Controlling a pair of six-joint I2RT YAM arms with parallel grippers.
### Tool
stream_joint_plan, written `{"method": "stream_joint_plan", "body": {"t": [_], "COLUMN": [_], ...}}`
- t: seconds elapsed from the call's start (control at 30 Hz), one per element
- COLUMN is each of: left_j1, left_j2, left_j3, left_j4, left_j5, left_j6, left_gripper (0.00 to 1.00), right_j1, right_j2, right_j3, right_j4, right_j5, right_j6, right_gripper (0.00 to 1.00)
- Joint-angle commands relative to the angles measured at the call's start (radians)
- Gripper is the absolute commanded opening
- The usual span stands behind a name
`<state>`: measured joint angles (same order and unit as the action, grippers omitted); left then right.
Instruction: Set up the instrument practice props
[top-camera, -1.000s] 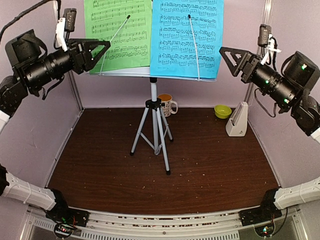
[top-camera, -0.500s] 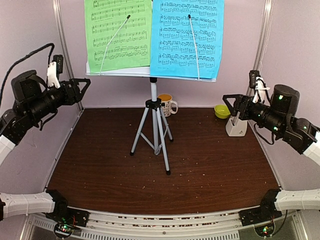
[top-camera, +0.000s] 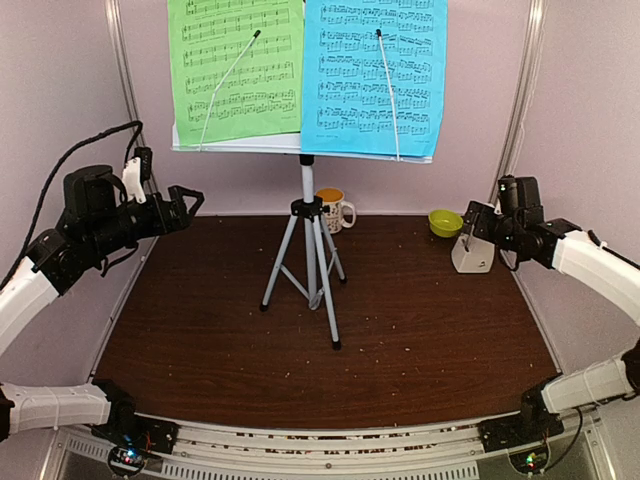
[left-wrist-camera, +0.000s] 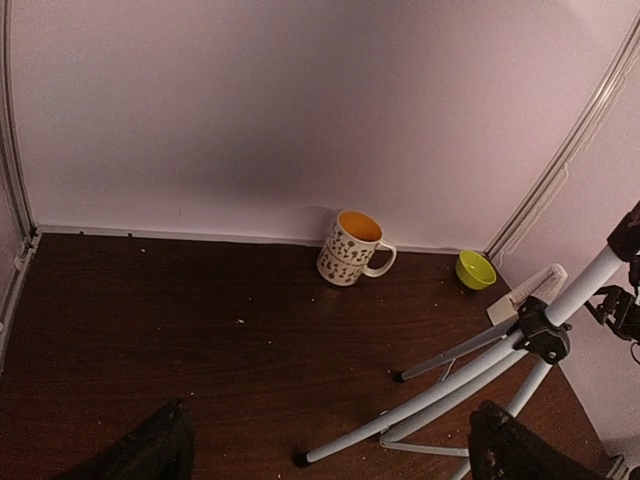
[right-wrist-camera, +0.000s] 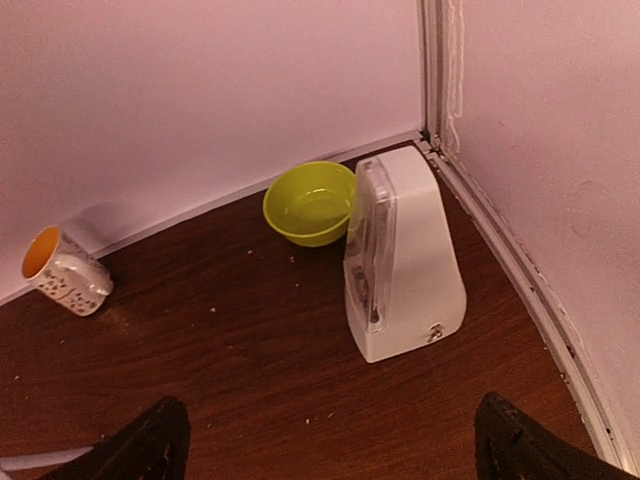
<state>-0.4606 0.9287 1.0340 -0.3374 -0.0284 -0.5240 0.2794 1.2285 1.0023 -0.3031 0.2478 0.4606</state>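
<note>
Stand and paper look sorted to me. The music stand (top-camera: 306, 185) is upright on its tripod mid-worktop (top-camera: 420, 330). The green sheet (top-camera: 235, 70) and blue sheet (top-camera: 372, 75) sit side by side on its ledge, each pinned by a thin wire arm, which I guess is why they hang flat.

The metronome (right-wrist-camera: 400, 255) is upright in the far right corner, just beside the green bowl (right-wrist-camera: 312, 203), and the clear cover looks to be on it. The right claw (top-camera: 476, 220) hangs right over it, fingers spread wide and holding nothing, so my bet is it's lining up a grab. The left claw (top-camera: 186, 203) hovers off to the left, also wide apart and empty, pointed roughly at the tripod legs.

Stuff I can't make out:
- The sheet tops are cut off by the frame.
- The stand's desk is almost all hidden behind the paper.
- From above, the right claw covers part of the metronome.
- Both wrist cams only catch the 2 finger ends at the bottom corners.
- I can't see any pendulum through the cover.

The mug (left-wrist-camera: 352, 248) sits at the back wall, well apart from everything.
</note>
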Motion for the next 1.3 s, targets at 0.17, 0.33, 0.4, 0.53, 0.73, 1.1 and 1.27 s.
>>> {"method": "stream_joint_plan", "body": {"t": [0.17,0.33,0.4,0.53,0.73,1.1,1.27], "left_j1": [0.02,0.022,0.023,0.024,0.024,0.028,0.031], "left_j2": [0.006,0.007,0.008,0.01,0.008,-0.002,-0.015], "left_j3": [-0.044,-0.044,-0.045,-0.06,-0.074,-0.075,-0.084], "left_j4": [0.053,0.053,0.054,0.069,0.065,0.064,0.056], "left_j5": [-0.026,-0.045,-0.046,-0.024,-0.016,-0.007,-0.022], "left_j6": [-0.021,-0.013,-0.011,-0.009,0.0,0.007,0.005], "left_gripper": [0.98,0.98,0.98,0.98,0.98,0.98,0.98], "right_j1": [-0.05,-0.052,-0.054,-0.055,-0.057,-0.066,-0.066], "right_j2": [0.366,0.575,0.643,0.761,0.868,0.928,0.936], "right_j3": [0.399,0.672,0.775,0.94,1.05,1.058,1.059], "right_j4": [-0.188,-0.445,-0.521,-0.665,-0.767,-0.809,-0.822], "right_j5": [0.342,0.433,0.465,0.526,0.576,0.625,0.622], "right_j6": [0.186,0.346,0.411,0.519,0.606,0.699,0.719], "right_gripper": [1.0,1.0,1.0,1.0,1.0,0.95,0.85]}}
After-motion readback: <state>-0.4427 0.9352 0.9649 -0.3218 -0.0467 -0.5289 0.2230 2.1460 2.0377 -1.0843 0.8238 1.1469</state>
